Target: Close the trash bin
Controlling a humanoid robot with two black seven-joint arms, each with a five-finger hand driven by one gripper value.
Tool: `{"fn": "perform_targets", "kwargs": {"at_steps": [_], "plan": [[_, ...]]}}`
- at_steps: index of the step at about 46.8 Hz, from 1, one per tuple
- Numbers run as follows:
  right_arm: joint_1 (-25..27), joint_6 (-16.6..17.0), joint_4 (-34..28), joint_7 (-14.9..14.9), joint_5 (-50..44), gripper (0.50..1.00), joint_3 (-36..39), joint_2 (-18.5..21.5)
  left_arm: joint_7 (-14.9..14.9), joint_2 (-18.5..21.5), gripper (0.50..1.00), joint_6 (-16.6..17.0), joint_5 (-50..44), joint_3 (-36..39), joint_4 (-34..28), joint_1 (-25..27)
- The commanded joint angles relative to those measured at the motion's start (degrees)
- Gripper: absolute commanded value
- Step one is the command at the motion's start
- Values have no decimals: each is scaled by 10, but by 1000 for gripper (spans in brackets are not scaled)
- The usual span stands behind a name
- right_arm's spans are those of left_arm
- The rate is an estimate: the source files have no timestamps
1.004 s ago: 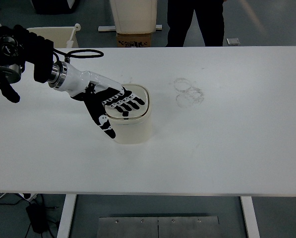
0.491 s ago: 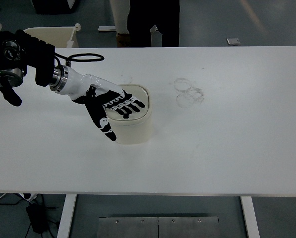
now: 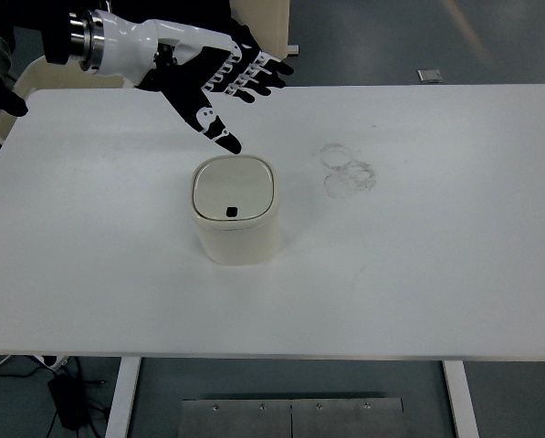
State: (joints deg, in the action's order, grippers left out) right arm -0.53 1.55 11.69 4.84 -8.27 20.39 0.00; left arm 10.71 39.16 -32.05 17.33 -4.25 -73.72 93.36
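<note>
So the trash bin (image 3: 235, 222) sits a bit left of centre on the white table (image 3: 455, 265), a small cream thing with rounded corners. Its lid (image 3: 233, 189) looks flat and flush with the rim all the way round, no gap showing from the head view, and there's a little dark square near the lid's front edge. By the look of it the closing part is pretty much done already. Can't confirm from above whether it's properly latched, though.

The left hand (image 3: 219, 78) is up in the air toward the far side of the table, well clear of the bin and not touching anything. Fingers are spread apart and stretched out, thumb pointing down toward the bin, nothing held. The right arm isn't anywhere in the shot.

Over to the right of the bin there are some faint ring marks (image 3: 348, 170) on the tabletop, well apart from it.

What's left, if anything? Probably just getting the arm parked back at its side. The bin itself doesn't seem to need another push.
</note>
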Motion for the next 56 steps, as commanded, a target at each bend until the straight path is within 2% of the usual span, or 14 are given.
{"fn": "perform_targets", "kwargs": {"at_steps": [1, 7, 14, 24, 31, 37, 43, 56], "plan": [[0, 0, 0, 0, 0, 993, 0, 0, 0, 6, 1000, 4, 0, -41, 16, -4], [0, 0, 0, 0, 0, 993, 1, 0, -4, 10, 1000, 12, -4, -77, 45, -33], [0, 0, 0, 0, -1, 993, 0, 0, -35, 26, 1000, 23, -36, -149, 55, -98], [0, -1, 0, 0, 0, 993, 0, 0, -45, 25, 1000, 31, -102, -232, 89, -177], [0, 0, 0, 0, 0, 993, 0, 0, -80, 16, 1000, 42, -182, -277, 125, -229], [0, -1, 0, 0, 0, 993, 0, 0, -89, -4, 1000, 58, -249, -298, 152, -265], [0, -1, 0, 0, 0, 993, 0, 0, -90, -24, 1000, 58, -306, -305, 179, -311], [0, 0, 0, 0, 0, 993, 0, 0, -106, -107, 1000, 42, -317, -368, 297, -412]]}}
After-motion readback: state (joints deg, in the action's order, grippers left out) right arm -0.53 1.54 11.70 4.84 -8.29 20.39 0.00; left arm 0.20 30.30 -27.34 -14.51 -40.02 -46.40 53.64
